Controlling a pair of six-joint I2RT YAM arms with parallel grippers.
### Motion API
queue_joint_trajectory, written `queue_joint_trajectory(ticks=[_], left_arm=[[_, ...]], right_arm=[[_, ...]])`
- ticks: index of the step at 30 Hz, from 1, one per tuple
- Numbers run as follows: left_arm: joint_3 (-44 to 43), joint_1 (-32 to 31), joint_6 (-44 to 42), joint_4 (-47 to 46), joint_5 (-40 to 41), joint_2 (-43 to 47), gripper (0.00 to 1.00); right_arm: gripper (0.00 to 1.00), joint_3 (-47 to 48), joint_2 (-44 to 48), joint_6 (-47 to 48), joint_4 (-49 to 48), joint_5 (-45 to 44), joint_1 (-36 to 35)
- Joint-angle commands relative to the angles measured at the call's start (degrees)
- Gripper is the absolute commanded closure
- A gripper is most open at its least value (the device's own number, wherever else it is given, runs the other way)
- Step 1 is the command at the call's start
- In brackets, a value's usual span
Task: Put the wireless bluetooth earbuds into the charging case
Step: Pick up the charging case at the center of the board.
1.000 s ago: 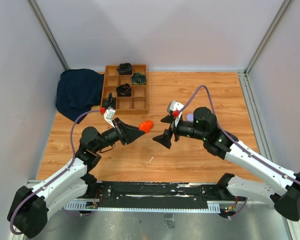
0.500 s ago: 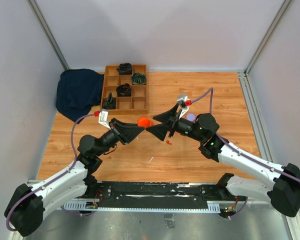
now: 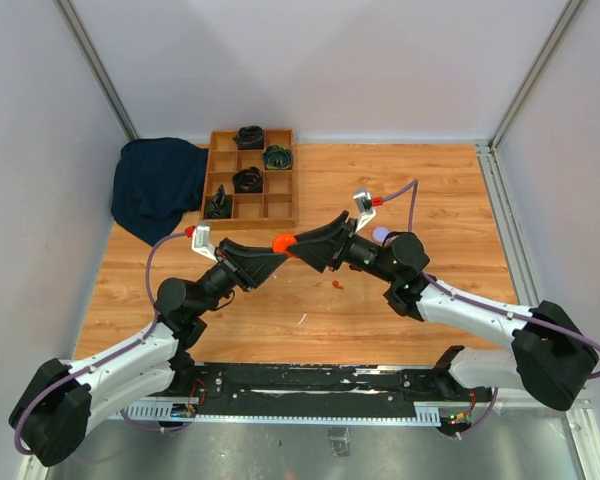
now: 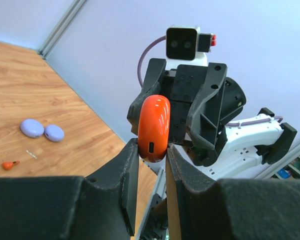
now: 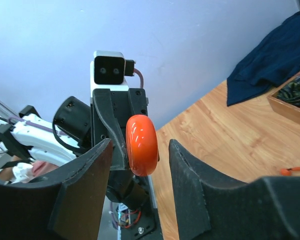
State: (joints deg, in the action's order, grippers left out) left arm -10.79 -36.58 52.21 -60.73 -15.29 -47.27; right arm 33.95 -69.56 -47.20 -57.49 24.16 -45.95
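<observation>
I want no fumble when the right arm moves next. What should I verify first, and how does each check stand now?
1. Left gripper clamped on the orange charging case: ok.
2. Right gripper lined up on the case, one jaw on each side: ok.
3. Right jaws touching the case: not ok, gaps show on both sides.
4. Case lid open for loading: not ok, it looks shut.
5. Orange earbud lying in the open on the table: ok.
6. Earbuds already inside the case: cannot tell.
</observation>
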Motion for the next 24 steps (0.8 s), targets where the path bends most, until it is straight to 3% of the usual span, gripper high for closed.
queue_joint_trajectory(ticks=[1,8,14,21,24], left_arm=[[0.66,-0.42,1.01,-5.71,1.23,-0.30,1.00],[1.08,-0.42,1.99,-7.72,0.90,-1.63,0.95],[1.63,-0.42,0.83,-7.21,0.47,-1.25,0.71],[1.68,-0.42,-4.23,-2.18,-1.21,1.99,0.42],[-0.47,-0.42,-9.95,4.15,-4.17,3.96,0.36]], right_arm=[[0.53,0.11,-1.83,-4.70,-10.30,2.54,0.60],[0.71,0.73,-4.35,-6.41,-14.66,4.93,0.55],[0.86,0.98,-2.26,-3.24,-11.01,6.37,1.43],[0.96,5.91,4.61,7.59,8.97,12.45,2.95],[0.98,9.96,7.30,13.81,22.18,15.78,3.98]])
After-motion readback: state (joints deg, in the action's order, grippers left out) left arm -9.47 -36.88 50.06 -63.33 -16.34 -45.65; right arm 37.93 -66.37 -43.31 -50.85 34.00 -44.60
